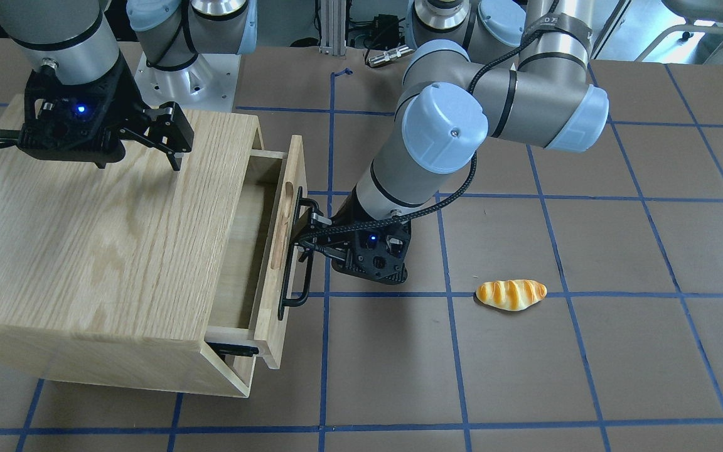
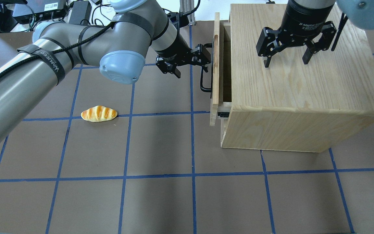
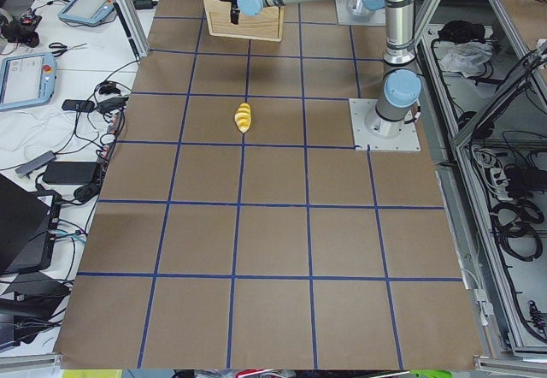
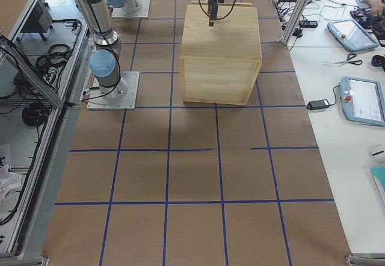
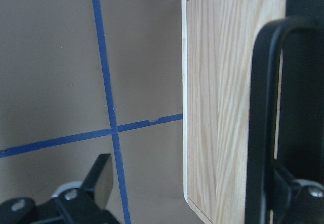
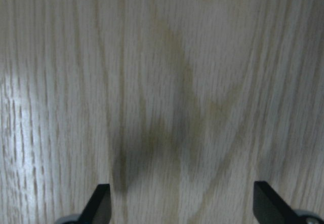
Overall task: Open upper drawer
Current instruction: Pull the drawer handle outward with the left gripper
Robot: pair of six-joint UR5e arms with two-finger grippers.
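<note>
The upper drawer point(image 1: 277, 301) is pulled partly out of the oak cabinet point(image 1: 85, 238), and its pale inside shows. Its front panel point(image 2: 215, 81) bears a long black bar handle point(image 2: 203, 85) and an oval notch. My left gripper point(image 2: 193, 68) is open at the handle. In the left wrist view one finger point(image 5: 298, 193) sits behind the bar point(image 5: 260, 133), while the other finger point(image 5: 104, 178) stands free over the mat. My right gripper point(image 2: 286, 63) is open and points down at the cabinet top point(image 6: 162, 82); it holds nothing.
A toy bread roll point(image 1: 511, 294) lies on the brown mat, away from the drawer front; it also shows in the overhead view point(image 2: 98, 113). The cabinet takes up the table's right side point(image 4: 221, 43). Blue tape lines grid the mat.
</note>
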